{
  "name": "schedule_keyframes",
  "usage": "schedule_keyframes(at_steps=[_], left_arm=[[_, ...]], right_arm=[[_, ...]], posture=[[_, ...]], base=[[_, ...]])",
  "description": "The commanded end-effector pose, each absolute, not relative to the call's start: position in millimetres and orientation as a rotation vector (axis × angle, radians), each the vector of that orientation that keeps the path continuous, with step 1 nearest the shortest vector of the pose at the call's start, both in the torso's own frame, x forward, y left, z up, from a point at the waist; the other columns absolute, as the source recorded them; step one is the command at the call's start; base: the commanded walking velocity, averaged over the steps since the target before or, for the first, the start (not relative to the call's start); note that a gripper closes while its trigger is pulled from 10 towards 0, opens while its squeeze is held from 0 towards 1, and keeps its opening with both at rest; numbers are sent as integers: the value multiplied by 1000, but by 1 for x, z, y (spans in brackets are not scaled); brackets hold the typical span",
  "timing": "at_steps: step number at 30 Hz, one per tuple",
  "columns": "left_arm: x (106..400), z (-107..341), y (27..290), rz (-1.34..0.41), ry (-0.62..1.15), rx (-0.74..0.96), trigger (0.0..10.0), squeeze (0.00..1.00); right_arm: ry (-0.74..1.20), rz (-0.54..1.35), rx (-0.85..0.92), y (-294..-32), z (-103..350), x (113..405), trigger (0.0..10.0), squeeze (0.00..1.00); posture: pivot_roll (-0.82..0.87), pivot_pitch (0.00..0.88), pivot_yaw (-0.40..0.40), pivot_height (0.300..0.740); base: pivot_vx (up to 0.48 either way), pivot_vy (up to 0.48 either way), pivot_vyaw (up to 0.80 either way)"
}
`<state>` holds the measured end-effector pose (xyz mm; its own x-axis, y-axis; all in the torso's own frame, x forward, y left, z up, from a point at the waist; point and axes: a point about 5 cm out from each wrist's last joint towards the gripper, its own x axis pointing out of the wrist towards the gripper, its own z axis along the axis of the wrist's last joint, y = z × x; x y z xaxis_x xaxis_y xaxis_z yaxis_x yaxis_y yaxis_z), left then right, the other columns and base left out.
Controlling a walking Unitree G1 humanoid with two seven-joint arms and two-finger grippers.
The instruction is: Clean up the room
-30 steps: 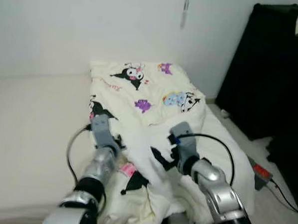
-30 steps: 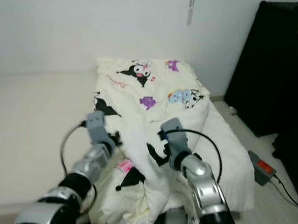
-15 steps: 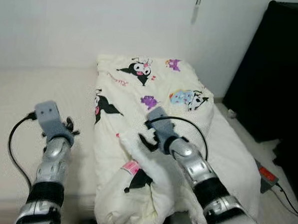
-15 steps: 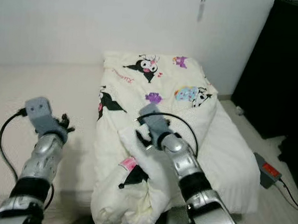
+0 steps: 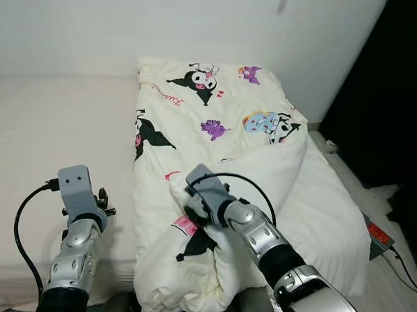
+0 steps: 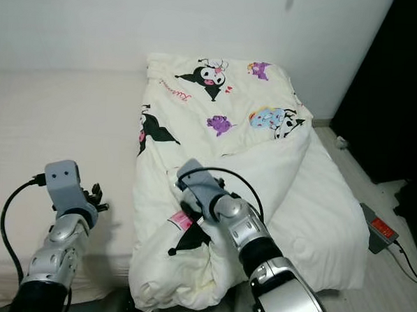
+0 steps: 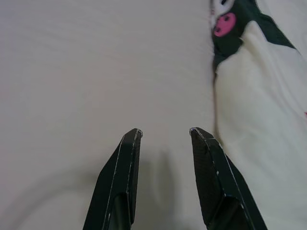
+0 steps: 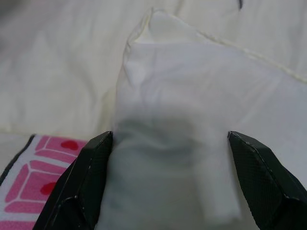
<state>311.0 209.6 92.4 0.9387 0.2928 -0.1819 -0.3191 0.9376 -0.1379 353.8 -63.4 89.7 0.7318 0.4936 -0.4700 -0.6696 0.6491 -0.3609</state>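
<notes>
Bedding remains unfinished: from the head views the cartoon-print quilt (image 5: 216, 142) covers only the side of the bed (image 5: 48, 140) nearest the dark wardrobe (image 5: 400, 103), its near end bunched, so spreading is judged still to do. Right tool (image 5: 200, 210) reaches forward with bent elbow into that bunched fold; left tool (image 5: 102, 201) hovers over bare sheet beside the quilt. Left wrist view: fingers parted, holding nothing. Right wrist view: fingers spread wide around a white quilt corner (image 8: 177, 129), not clamped.
</notes>
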Motion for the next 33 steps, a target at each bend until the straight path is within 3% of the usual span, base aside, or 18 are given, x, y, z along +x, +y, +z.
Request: schedule_keyframes(at_steps=[1, 2, 3, 6, 8, 14, 17, 19, 20, 21, 22, 23, 26, 33], left_arm=[[306, 88, 208, 311, 186, -158, 10000, 0], [306, 88, 208, 311, 186, -158, 10000, 0], [305, 89, 207, 308, 188, -158, 10000, 0], [305, 90, 206, 308, 189, -159, 10000, 0], [306, 90, 202, 300, 192, -167, 10000, 0], [308, 89, 196, 291, 195, -178, 10000, 0], [313, 89, 187, 269, 197, -197, 10000, 0], [313, 89, 187, 269, 197, -197, 10000, 0], [315, 90, 184, 263, 197, -202, 10000, 0], [315, 90, 184, 263, 197, -202, 10000, 0], [316, 90, 181, 254, 196, -206, 10000, 0], [316, 90, 181, 254, 196, -206, 10000, 0], [321, 89, 173, 229, 201, -223, 10000, 0], [325, 90, 166, 208, 199, -233, 10000, 0]], right_arm=[[392, 642, -577, -68, 81, 352, 10000, 0], [392, 642, -577, -68, 81, 352, 10000, 0], [398, 541, -583, -81, 84, 358, 0, 0], [399, 510, -580, -85, 85, 360, 0, 0], [400, 391, -560, -105, 91, 367, 0, 0], [410, 284, -547, -128, 96, 371, 0, 0], [510, 72, -619, -190, 98, 362, 0, 0], [510, 72, -619, -190, 98, 362, 0, 0], [541, 13, -649, -207, 99, 357, 0, 0], [541, 13, -649, -207, 99, 357, 0, 0], [596, -39, -700, -227, 99, 347, 0, 0], [596, -39, -700, -227, 99, 347, 0, 0], [767, -77, -841, -271, 101, 293, 0, 0], [926, 44, -884, -268, 91, 242, 0, 0]], posture=[[-24, 214, -19, 567], [-24, 214, -19, 567], [-26, 213, -20, 567], [-26, 213, -20, 567], [-41, 200, -28, 567], [-57, 187, -32, 567], [-89, 162, -44, 567], [-89, 162, -44, 567], [-92, 160, -45, 567], [-92, 160, -45, 567], [-112, 151, -51, 567], [-112, 151, -51, 567], [-166, 131, -62, 567], [-194, 121, -70, 567]], base=[[0, 0, 0], [0, 0, 0], [0, 0, 0], [0, 0, 0], [0, 0, 0], [0, 0, 0], [0, 0, 0], [0, 0, 0], [0, 0, 0], [0, 0, 0], [0, 0, 0], [0, 0, 0], [0, 0, 0], [0, 0, 0]])
